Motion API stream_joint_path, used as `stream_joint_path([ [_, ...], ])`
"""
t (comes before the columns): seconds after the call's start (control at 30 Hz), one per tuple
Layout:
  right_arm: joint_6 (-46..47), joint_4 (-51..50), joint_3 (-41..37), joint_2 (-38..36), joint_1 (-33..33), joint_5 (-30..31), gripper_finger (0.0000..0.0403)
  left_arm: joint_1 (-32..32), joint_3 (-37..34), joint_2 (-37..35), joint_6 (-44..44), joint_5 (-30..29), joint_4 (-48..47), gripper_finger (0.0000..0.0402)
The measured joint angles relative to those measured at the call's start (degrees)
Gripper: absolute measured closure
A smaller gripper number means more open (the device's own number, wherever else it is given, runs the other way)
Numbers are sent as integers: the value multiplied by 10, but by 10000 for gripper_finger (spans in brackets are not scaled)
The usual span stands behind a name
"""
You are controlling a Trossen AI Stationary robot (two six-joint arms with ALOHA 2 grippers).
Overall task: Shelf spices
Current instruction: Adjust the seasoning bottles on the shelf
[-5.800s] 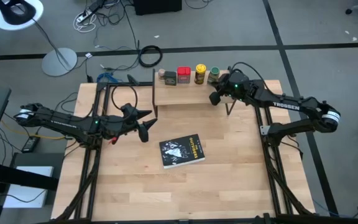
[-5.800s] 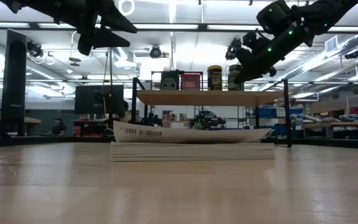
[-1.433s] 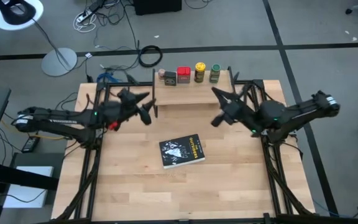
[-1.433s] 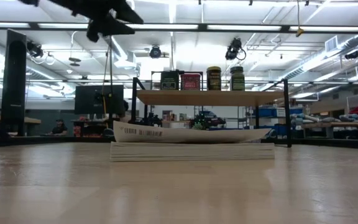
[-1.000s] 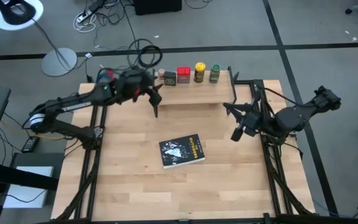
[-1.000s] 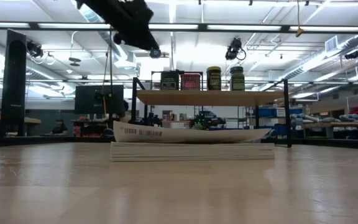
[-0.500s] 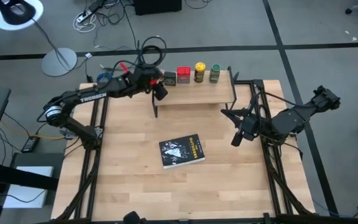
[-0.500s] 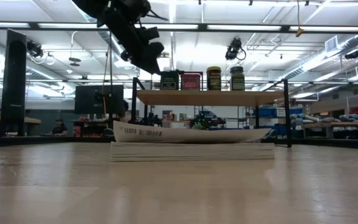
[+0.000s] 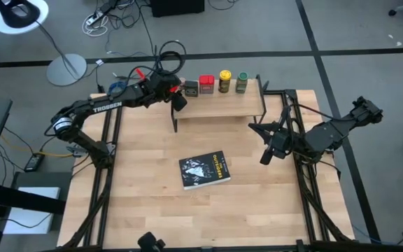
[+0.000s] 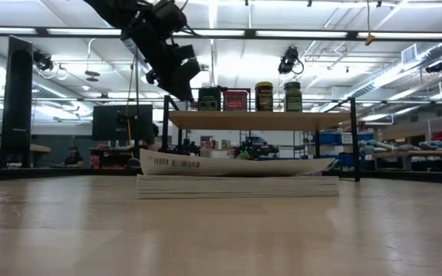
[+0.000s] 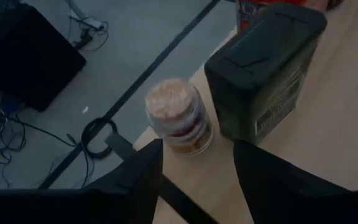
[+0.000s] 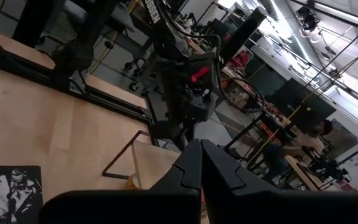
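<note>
The shelf (image 9: 219,103) stands at the table's far edge. On its plank stand, from the left, a pale little jar (image 11: 179,115), a dark tin (image 11: 263,71), a red tin (image 9: 206,83), a yellow-topped jar (image 9: 224,81) and a green-topped jar (image 9: 242,82). My left gripper (image 9: 180,100) hovers open at the shelf's left end, slanting down. In the left wrist view the pale jar stands just beyond the fingertips, in line with the gap and apart from them. My right gripper (image 9: 264,155) hangs shut above the table's right side, holding nothing.
A flat black book (image 9: 204,170) lies on the table's middle, in front of the shelf. The shelf's black legs (image 10: 165,126) stand close below my left gripper. Cables (image 9: 169,61) lie on the floor behind the shelf. Bare tabletop lies near the front edge.
My left gripper has come down and gone toward the table's far edge, to the shelf's left end and the pale jar, tipping further downward. Its fingers have stayed open. The spices have not moved.
</note>
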Motion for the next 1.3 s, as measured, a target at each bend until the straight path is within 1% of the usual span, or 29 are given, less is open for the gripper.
stream_joint_path([
  [0.23,4,1,0,0,0,0,403,5,0,29,-19,6,8,200],
  [0.5,4,1,0,0,0,0,403,4,0,52,-36,26,26,200],
  [0.8,4,-1,0,0,0,1,403,3,0,52,-49,33,42,200],
  [1.13,4,-2,0,0,0,1,403,-13,0,50,-51,46,48,200],
  [1.3,4,-2,0,0,0,1,403,-12,0,50,-50,46,68,200],
])
